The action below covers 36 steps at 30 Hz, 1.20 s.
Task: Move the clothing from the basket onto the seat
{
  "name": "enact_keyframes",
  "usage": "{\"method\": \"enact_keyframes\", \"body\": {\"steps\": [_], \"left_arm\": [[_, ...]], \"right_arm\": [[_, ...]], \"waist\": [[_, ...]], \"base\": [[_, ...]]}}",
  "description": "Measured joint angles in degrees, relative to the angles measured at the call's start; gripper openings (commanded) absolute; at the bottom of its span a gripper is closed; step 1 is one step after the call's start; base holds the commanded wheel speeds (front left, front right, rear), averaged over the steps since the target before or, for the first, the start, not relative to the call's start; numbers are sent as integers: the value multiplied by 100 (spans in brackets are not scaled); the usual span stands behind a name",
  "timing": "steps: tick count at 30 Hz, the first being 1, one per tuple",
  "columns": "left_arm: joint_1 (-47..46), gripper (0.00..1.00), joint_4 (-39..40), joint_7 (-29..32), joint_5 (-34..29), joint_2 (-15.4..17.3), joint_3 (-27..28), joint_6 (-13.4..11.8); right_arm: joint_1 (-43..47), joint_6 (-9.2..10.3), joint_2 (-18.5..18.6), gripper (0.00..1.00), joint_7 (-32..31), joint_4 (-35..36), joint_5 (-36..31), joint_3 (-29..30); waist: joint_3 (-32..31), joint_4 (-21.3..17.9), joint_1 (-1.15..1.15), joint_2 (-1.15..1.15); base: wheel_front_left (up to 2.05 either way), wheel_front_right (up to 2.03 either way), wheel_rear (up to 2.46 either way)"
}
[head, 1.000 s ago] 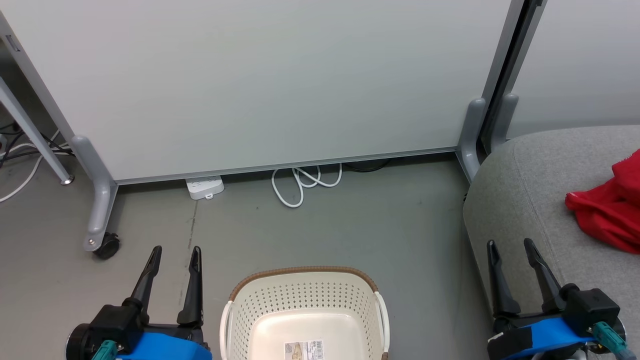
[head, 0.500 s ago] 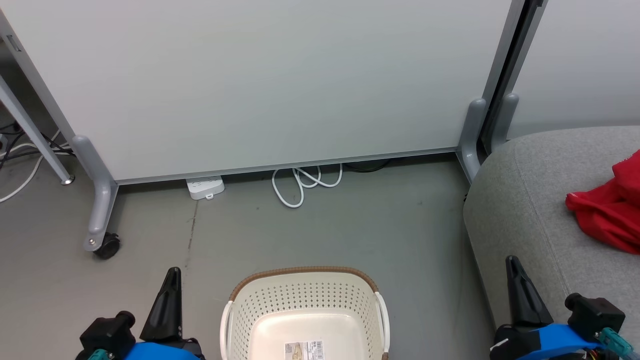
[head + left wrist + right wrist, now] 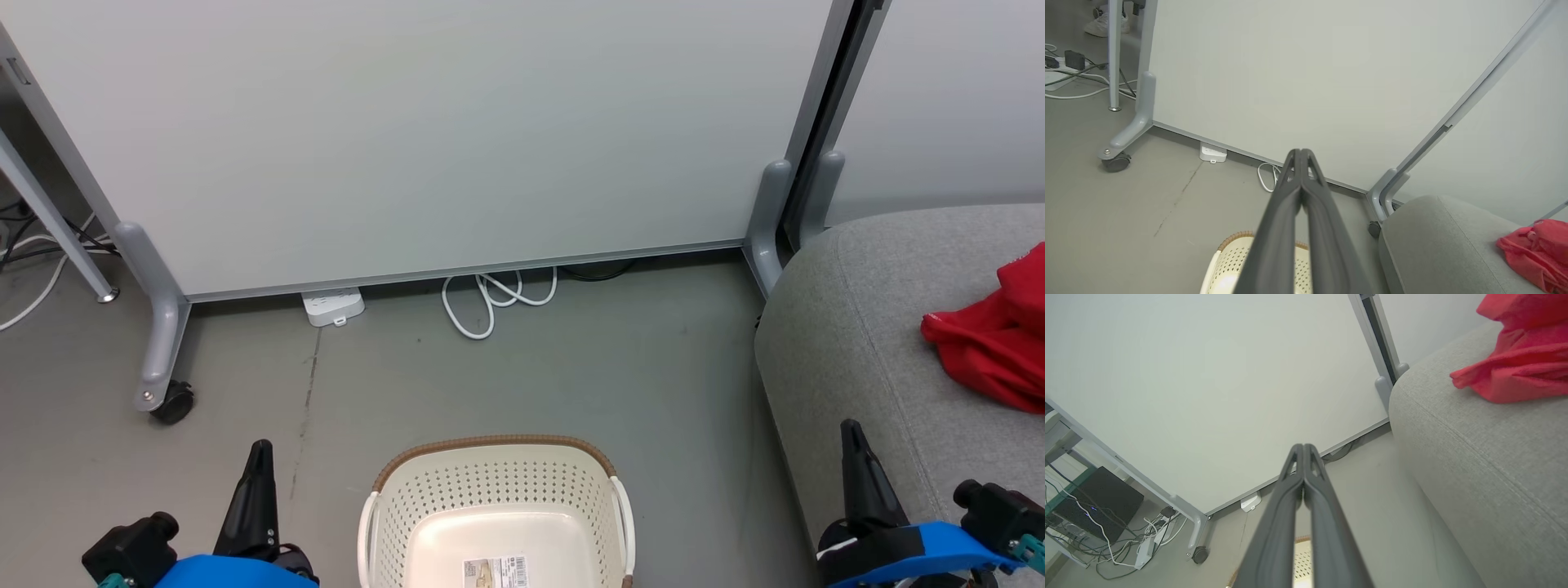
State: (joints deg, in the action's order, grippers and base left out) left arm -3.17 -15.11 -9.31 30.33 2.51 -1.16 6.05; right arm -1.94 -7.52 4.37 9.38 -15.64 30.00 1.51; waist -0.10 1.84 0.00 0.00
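On my head view the red clothing (image 3: pixel 992 351) lies in a crumpled heap on the grey seat (image 3: pixel 849 327), at the right of the picture and cut by its edge. One pointed corner sticks out towards the robot's left. I can't make out a long axis in the bundle. The fabric looks soft and folded, and the seat under it is coarse woven upholstery with rounded edges and a seam.

The basket (image 3: pixel 490 482) sits on the grey floor (image 3: pixel 571 367) between my arms. It is cream plastic with perforated walls and a brown woven-look rim. Its rounded far end points at the white panel (image 3: pixel 449 139), and its smooth bottom shows a paper label (image 3: pixel 495 572).

The left gripper (image 3: pixel 260 457) has its fingers pressed together on nothing, left of the basket. The right gripper (image 3: pixel 851 433) is also closed and empty, over the seat's near edge.
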Motion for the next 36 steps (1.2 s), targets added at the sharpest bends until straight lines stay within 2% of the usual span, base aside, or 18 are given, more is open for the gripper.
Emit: {"method": "enact_keyframes", "body": {"steps": [19, 36], "left_arm": [[-43, 0, 23, 419, 1619, 1, 201, 21], [-101, 0, 42, 715, 2803, 3, 343, 60]], "right_arm": [[-75, 1, -35, 0, -417, 45, 1614, 126], [-147, 1, -64, 0, -720, 71, 2821, 226]], "waist": [[5, -33, 0, 0], [9, -63, 0, 0]], "base": [[0, 0, 0], [0, 0, 0]]}}
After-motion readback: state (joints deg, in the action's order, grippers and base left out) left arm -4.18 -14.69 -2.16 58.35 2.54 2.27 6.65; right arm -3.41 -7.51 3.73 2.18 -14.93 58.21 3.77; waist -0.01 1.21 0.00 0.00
